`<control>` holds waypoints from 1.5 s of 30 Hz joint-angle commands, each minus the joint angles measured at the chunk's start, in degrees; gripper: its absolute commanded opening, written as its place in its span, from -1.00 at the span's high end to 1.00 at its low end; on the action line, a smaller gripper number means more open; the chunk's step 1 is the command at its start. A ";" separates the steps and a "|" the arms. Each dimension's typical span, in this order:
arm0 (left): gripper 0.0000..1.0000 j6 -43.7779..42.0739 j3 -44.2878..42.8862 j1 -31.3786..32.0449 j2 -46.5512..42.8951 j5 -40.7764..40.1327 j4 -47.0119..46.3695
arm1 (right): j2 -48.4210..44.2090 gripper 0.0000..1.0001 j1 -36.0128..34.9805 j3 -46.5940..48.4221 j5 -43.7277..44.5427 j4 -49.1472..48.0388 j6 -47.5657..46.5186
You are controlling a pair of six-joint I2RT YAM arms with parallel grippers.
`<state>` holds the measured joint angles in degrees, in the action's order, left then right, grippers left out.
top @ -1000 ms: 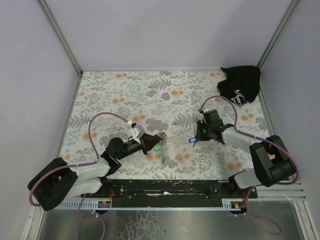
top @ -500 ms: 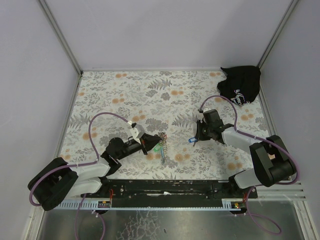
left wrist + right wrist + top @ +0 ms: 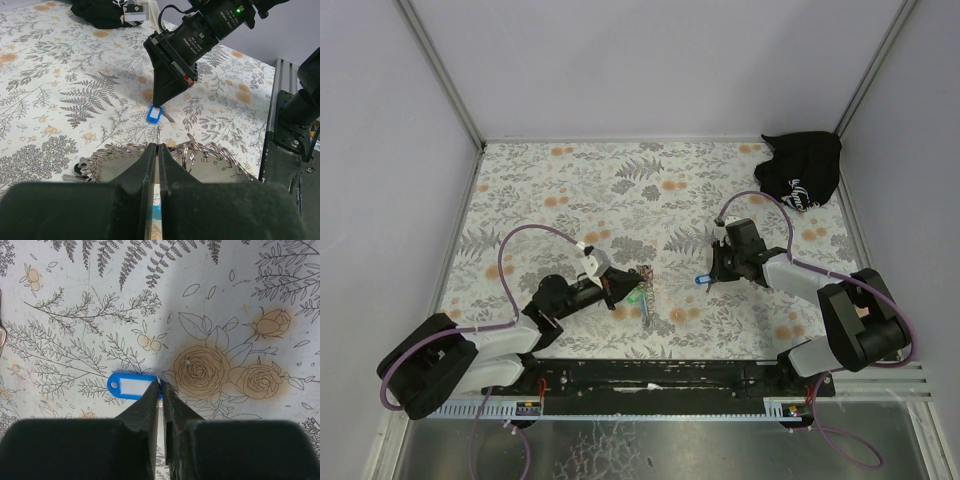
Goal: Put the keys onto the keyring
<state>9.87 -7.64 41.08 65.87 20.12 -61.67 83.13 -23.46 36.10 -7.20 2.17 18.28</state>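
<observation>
The right arm's fingers [image 3: 147,407] are closed to a thin slit on the 3 o'clock end of the blue key [image 3: 132,386]. This probably pinches it by the narrow end and leaves the hole in its head free. The left arm's fingers [image 3: 142,170] are fully closed on the keyring [image 3: 200,152], bracing its coiled rings well above the counter [image 3: 620,190] and facing the key, which sits nearby at the keyring's 3 o'clock in the top view.
</observation>
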 commanded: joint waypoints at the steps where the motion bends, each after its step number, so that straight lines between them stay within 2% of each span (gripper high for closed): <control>1: 1.00 0.06 -1.15 -0.39 0.07 0.50 -3.63 | 0.62 0.86 0.37 1.31 -1.03 -1.83 -1.55; 3: 1.00 0.06 -1.19 -0.31 0.14 0.56 -3.63 | 0.46 0.99 0.36 1.50 -1.31 -1.59 -1.96; 11: 1.00 -1.30 -1.02 -0.39 0.32 0.13 -3.29 | -6.45 1.00 0.28 1.53 -5.59 -3.54 -5.83; 17: 1.00 -4.06 -0.97 -0.43 0.80 0.88 -3.70 | -13.68 1.00 0.17 -2.50 -15.91 -15.63 -11.27; 23: 1.00 -6.50 -1.95 -0.47 0.99 2.55 -2.94 | -14.31 1.00 -0.97 -0.13 -24.71 -19.57 -18.03; 27: 1.00 -7.17 -2.57 -0.55 2.01 3.46 -3.38 | -13.84 1.00 -1.33 3.15 -31.37 -16.87 -23.37; 31: 1.00 -7.28 -3.28 -0.88 4.02 4.87 -5.05 | -13.12 1.00 -1.73 3.50 -37.21 -21.20 -24.56; 35: 1.00 -6.54 -3.43 -2.26 5.54 7.31 -7.42 | -12.09 1.00 -2.00 5.66 -43.13 -18.67 -29.70; 39: 1.00 -5.97 -3.59 -3.80 6.00 10.72 -8.52 | -12.32 1.00 -3.11 5.47 -45.81 -16.34 -35.05; 45: 1.00 -5.63 -3.61 -5.16 5.93 13.88 -8.56 | -13.00 1.00 -7.54 5.30 -43.57 -11.77 -41.46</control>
<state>4.25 -9.65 36.80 71.75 30.44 -64.40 71.22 -28.27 39.38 -49.17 -12.12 -16.71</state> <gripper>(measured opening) 0.009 0.011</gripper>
